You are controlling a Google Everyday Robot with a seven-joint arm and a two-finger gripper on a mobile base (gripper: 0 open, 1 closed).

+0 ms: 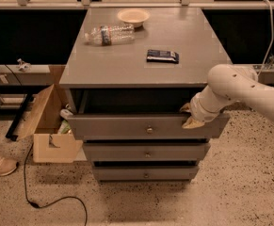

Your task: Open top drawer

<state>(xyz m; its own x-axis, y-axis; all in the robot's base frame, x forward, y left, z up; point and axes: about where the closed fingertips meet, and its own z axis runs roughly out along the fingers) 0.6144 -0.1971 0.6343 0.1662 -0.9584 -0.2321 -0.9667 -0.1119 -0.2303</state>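
Currently I am seeing the top drawer (127, 126) sticking partway out of the cabinet (188, 41). Its front is standing forward of the two lower drawers (146, 153), and a dark gap is showing under the cabinet's top. The knob (149, 130) is sitting at the front's centre with nothing touching it. The gripper (189, 116) is resting at the right end of the drawer front's upper edge, below the cabinet's right front corner. The claw is apart, not clamped. The white arm (249, 91) is reaching in from the cabinet's right.

On the cabinet's top, a bottle (109, 34) is lying on its side beside a bowl (133, 16) toward the back, and a dark packet (162, 56) is lying nearer the middle. A cardboard box (47, 126) is standing open on the floor at the cabinet's left.
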